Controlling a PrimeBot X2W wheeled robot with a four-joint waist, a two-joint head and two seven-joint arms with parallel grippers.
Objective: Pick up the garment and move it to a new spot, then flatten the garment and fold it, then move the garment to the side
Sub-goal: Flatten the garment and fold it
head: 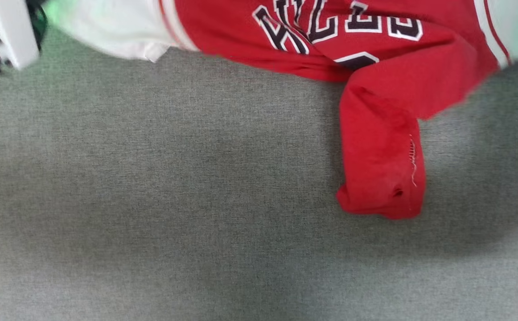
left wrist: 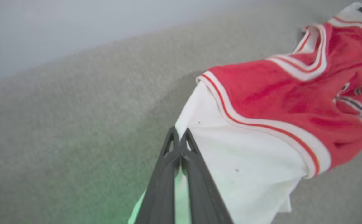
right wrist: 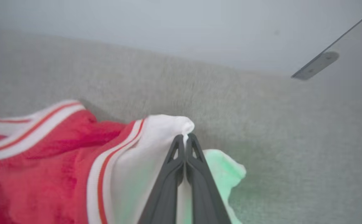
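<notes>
Fingers (left wrist: 164, 186) of my left gripper (left wrist: 179, 132) and right gripper (right wrist: 185, 138) are pressed together, each pinching a white sleeve of the garment (head: 375, 89), which stretches between them over the grey surface (head: 152, 200). I judge that the pickup is under way; relocating, flattening and folding are not yet done.

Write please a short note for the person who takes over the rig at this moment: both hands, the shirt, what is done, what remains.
Left hand: shut on one white sleeve of the garment.
Right hand: shut on the other white sleeve.
Garment: stretched between both hands over the grey surface, rumpled, with one red flap trailing down the head view.
Done: both sleeves gripped.
Left to do: move it to a new spot, flatten, fold, put aside.
</notes>
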